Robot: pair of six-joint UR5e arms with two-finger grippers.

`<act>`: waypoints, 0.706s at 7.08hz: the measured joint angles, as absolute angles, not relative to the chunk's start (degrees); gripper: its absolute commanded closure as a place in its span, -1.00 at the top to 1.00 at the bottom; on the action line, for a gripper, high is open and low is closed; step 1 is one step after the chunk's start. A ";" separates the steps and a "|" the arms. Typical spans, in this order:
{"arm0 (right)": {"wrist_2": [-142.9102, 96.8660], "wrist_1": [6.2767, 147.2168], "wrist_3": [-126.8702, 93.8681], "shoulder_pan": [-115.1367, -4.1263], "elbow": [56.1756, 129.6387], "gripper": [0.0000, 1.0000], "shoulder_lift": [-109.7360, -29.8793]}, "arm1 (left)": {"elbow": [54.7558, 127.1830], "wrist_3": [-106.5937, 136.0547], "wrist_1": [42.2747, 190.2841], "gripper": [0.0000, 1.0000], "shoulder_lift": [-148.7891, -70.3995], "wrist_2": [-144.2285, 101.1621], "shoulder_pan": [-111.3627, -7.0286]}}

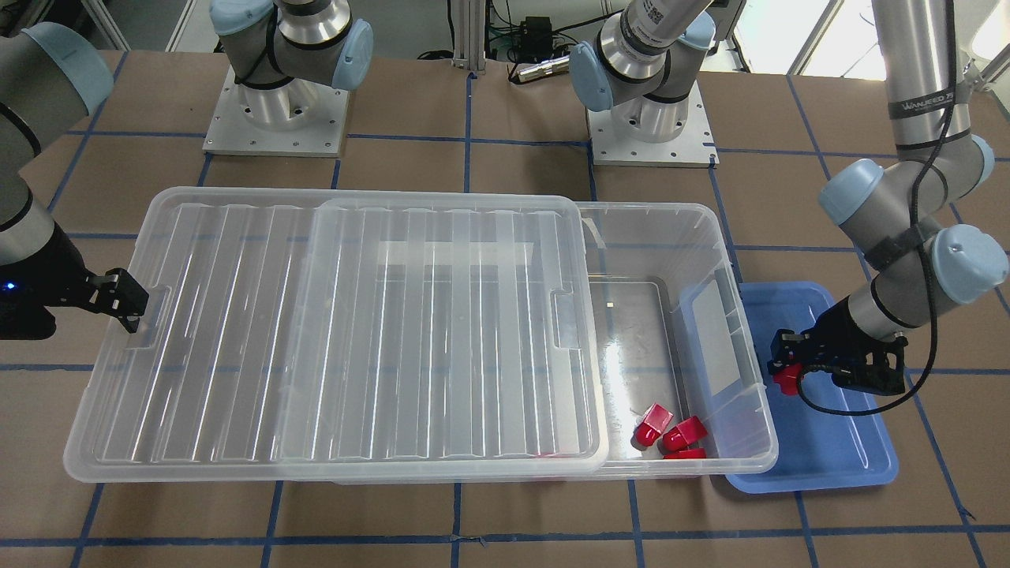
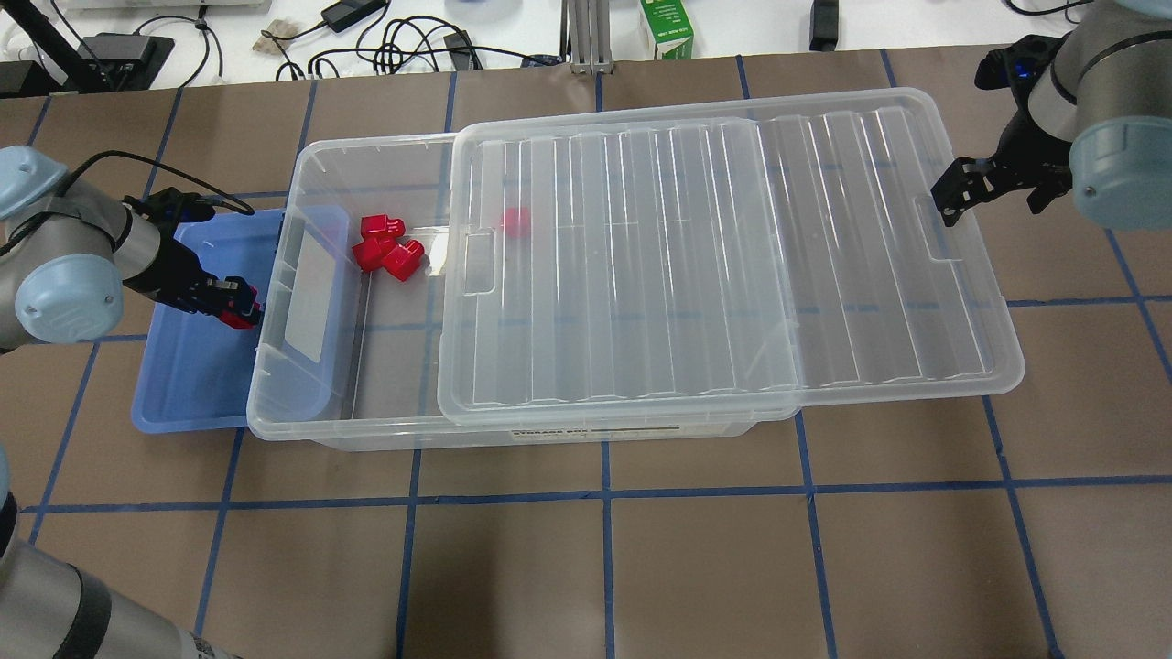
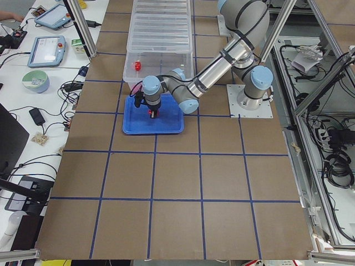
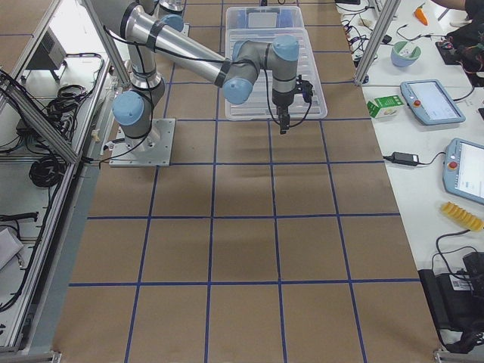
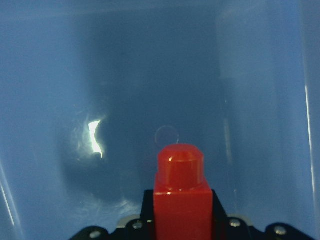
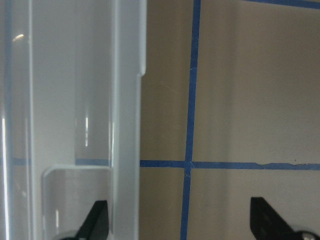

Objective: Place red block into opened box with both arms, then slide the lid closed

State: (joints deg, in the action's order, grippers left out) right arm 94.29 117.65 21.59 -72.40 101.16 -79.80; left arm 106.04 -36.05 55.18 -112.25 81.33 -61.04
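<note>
The red block point(image 1: 786, 384) sits pinched at the tip of the left gripper point(image 1: 783, 368), whose fingers are closed onto its wider body. It hangs over the blue tray point(image 1: 836, 454), just outside the short end wall of the box point(image 1: 764, 398). Whether it touches the tray floor cannot be told.

The left wrist view shows what the table cameras do not: the block's body sits between the black fingers and its rounded stub juts out beyond them. Its long axis runs along the gripper's reach, with the stub pointing away from the wrist toward the blue floor. In the exterior left view the block shows below the gripper, so that axis is close to upright.

The overhead view shows a loose cluster of three red blocks point(image 2: 385, 247) in the uncovered end of the box, and a fourth red blur under the lid point(image 2: 732, 256). The lid covers most of the box and overhangs its far end.

There the right gripper point(image 2: 957, 194) holds nothing. Its wrist view shows the fingers point(image 6: 97, 220) spread wide — the lid's end rim lies between them, one tip over the lid, the other over the table point(image 6: 240, 100). Contact cannot be told.
</note>
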 measured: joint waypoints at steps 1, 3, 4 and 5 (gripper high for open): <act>94.37 117.62 22.00 -72.37 101.19 1.00 -79.80 | 103.82 -35.72 60.50 -0.91 -109.54 81.34 -61.23; 94.49 117.68 22.49 -72.34 101.23 1.00 -79.88 | 98.93 -34.53 72.88 -0.88 -102.58 81.51 -62.84; 94.56 117.72 22.83 -72.34 101.24 1.00 -79.94 | 96.62 -30.73 78.09 -0.87 -98.91 81.76 -66.00; 94.61 117.71 23.26 -72.33 101.23 1.00 -80.04 | 95.03 -24.63 81.52 -0.87 -96.00 82.09 -71.11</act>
